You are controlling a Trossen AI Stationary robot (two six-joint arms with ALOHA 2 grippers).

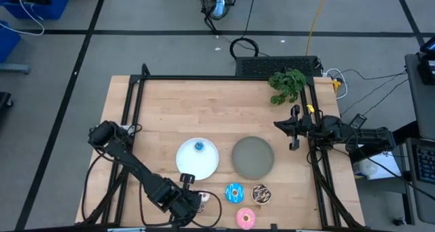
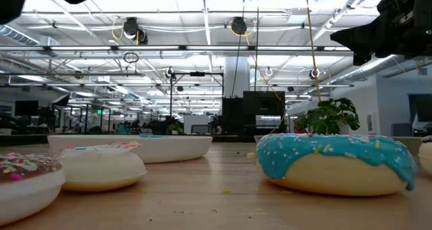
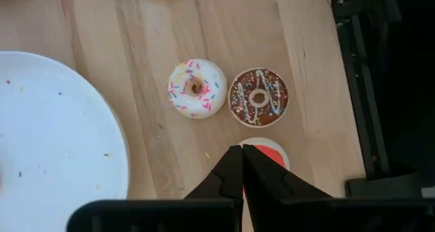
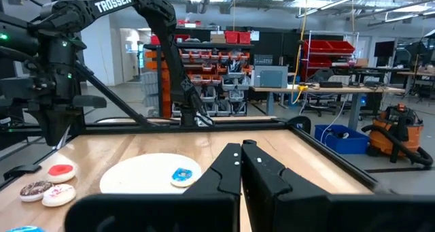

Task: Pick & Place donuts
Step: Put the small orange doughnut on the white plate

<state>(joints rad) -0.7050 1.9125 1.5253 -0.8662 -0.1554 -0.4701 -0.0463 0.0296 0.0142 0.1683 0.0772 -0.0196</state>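
The left gripper (image 3: 242, 165) hangs at the near edge of the table, about seven o'clock from the white plate (image 1: 211, 165), its two fingers pressed together with nothing between them, right over the tiny red donut (image 3: 266, 149) and half covering it in the left wrist view. Just beyond it lie the tiny whitish-pink donut (image 3: 196, 88) and the tiny brown donut (image 3: 258, 96), almost touching each other. The tiny blue donut (image 1: 199, 146) already sits on the white plate; the blue-iced donut (image 1: 234, 192), chocolate sprinkled donut (image 1: 261, 194) and pink-iced donut (image 1: 245, 218) rest at six o'clock from the grey plate (image 1: 253, 156), still on bare wood. The main risk, as I judge it, is a descent with the claw this narrow: it would press on the red ring or skid it toward the table frame instead of straddling it (the ring is small and probably light). Opening late could also nudge the brown one, which lies close. The right gripper (image 4: 241, 165), also closed and empty, waits at one o'clock from the grey plate, near the green plant (image 1: 287, 84), well clear.
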